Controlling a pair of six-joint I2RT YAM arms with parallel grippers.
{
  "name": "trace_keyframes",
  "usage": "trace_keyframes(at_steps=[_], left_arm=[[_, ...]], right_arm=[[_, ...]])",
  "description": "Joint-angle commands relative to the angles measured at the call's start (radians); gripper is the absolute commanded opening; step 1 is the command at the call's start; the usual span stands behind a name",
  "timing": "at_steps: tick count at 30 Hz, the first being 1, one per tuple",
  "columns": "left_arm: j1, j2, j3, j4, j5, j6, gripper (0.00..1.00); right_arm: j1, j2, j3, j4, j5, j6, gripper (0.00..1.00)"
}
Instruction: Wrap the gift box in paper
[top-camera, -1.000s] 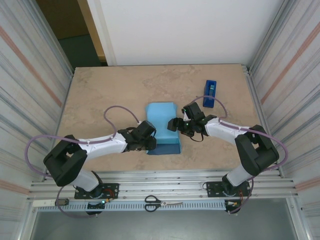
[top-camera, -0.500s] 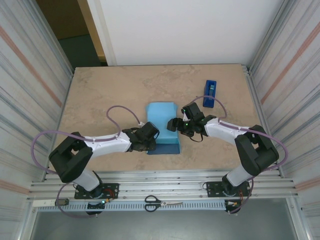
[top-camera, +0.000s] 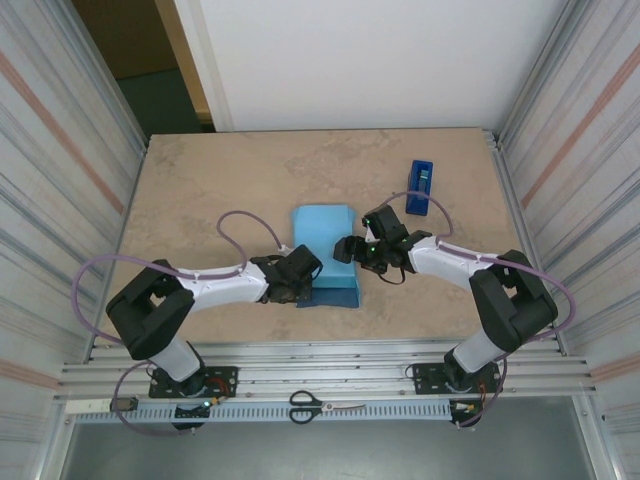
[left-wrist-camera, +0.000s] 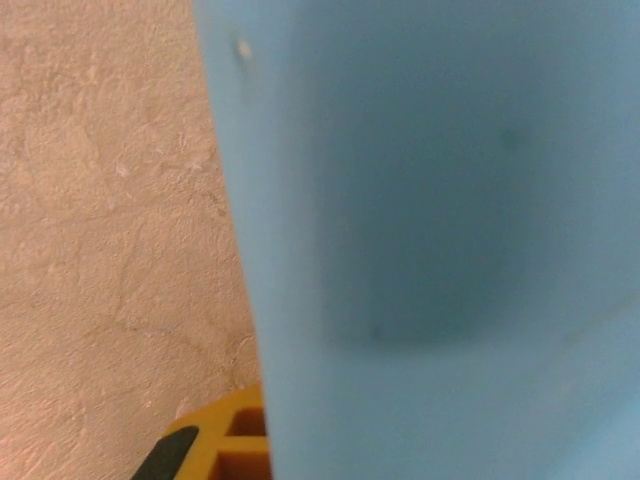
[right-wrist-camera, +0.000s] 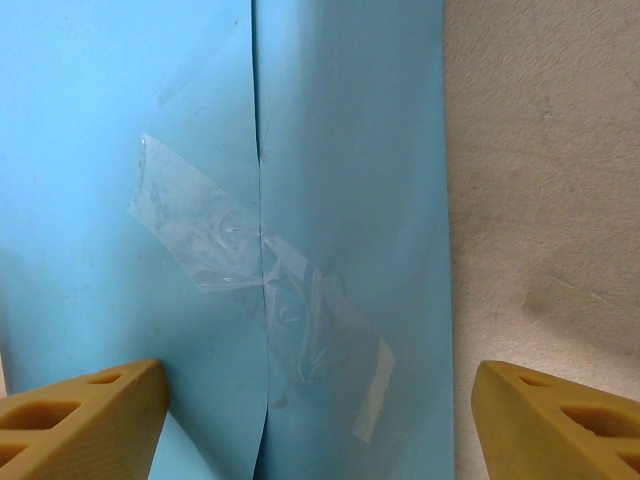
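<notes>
Closure is the change: the left tool (top-camera: 300, 283) has swung in and clamped shut at the paper's (top-camera: 325, 235) near left edge, apparently pinching it, so an end fold looks next. The right tool (right-wrist-camera: 320, 400) hovers wide open over the taped seam (right-wrist-camera: 260, 270), holding nothing. The paper lies mid tabletop (top-camera: 220, 180) between the arms, long axis running near to far.

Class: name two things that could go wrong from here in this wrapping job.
1. The tape crossing the seam is wrinkled and slanted; it may peel, opening the paper.
2. The left gripper is shut at the near flap while the right gripper hangs open; pulling could drag or tear the paper.
</notes>
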Motion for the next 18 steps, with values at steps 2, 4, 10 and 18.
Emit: trace_keyframes(at_steps=[2,4,10,18], left_arm=[[-0.006,0.012,0.042,-0.017,-0.044,0.021,0.0],[-0.008,0.005,0.044,-0.029,-0.047,0.027,0.0],[-0.014,-0.006,0.066,-0.118,-0.044,0.053,0.16],[-0.025,0.01,0.033,-0.102,0.001,0.051,0.17]], right_arm=[[0.027,0.043,-0.045,-0.153,0.034,0.005,0.79],[0.028,0.042,-0.046,-0.154,0.038,0.005,0.79],[0.03,0.049,-0.047,-0.159,0.046,0.007,0.79],[0.034,0.047,-0.044,-0.159,0.052,0.016,0.79]])
